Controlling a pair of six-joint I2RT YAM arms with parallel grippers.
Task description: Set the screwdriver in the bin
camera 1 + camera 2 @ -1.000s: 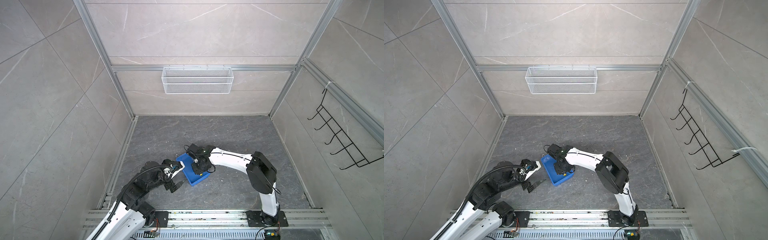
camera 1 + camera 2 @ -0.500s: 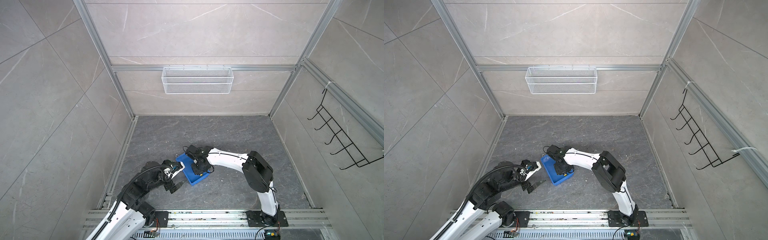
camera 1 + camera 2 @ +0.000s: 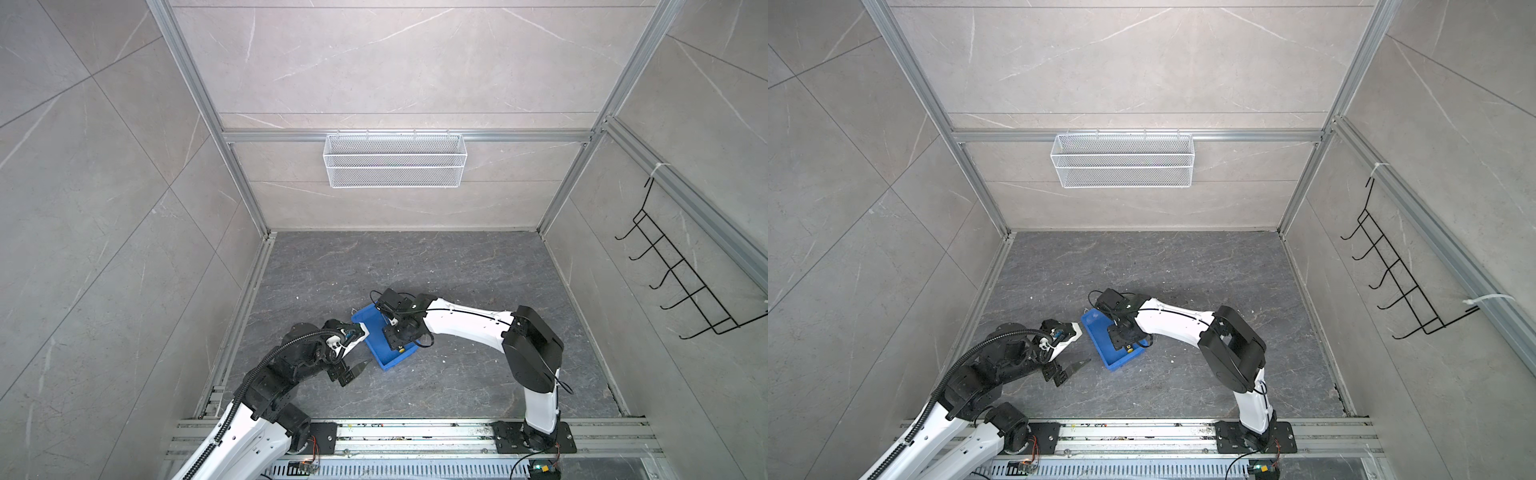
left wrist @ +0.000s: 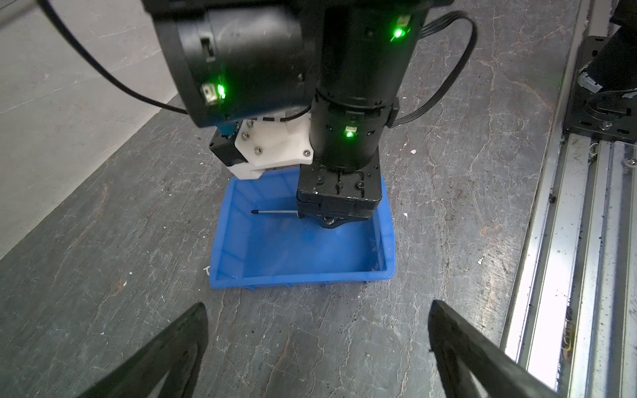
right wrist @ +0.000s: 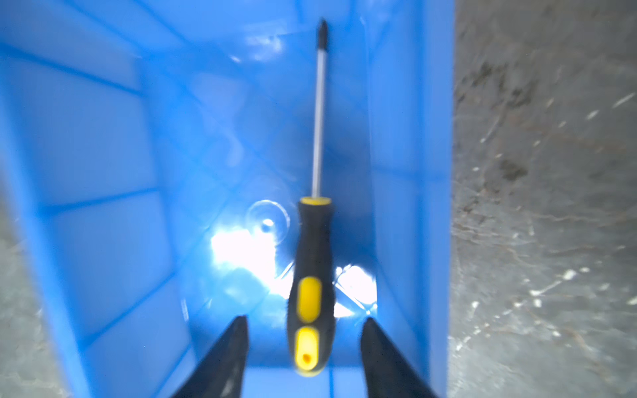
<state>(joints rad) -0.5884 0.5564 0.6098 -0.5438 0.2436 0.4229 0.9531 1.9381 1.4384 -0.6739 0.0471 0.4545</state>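
Note:
The screwdriver [image 5: 312,275], with its yellow-and-black handle and thin shaft, is inside the blue bin [image 5: 96,144], close along one long wall. My right gripper [image 5: 305,320] is open just above the handle's end, with a finger on each side and neither touching it. In both top views that gripper [image 3: 399,336] [image 3: 1121,338] points down into the bin [image 3: 384,357] [image 3: 1100,345], hiding all but the handle's yellow end [image 3: 401,350]. The left wrist view shows the shaft [image 4: 275,212] poking out from under it. My left gripper [image 4: 317,306] is open and empty above the floor before the bin's short end [image 4: 300,275].
A white wire-mesh basket [image 3: 395,160] hangs on the back wall. A black hook rack [image 3: 685,282] is on the right wall. An aluminium rail [image 3: 415,432] carrying both arm bases runs along the front. The same rail [image 4: 568,241] lies close to the left gripper.
The right gripper has opened over the bin and let go of the screwdriver. Its elbow has shifted slightly right. The left arm has not moved.

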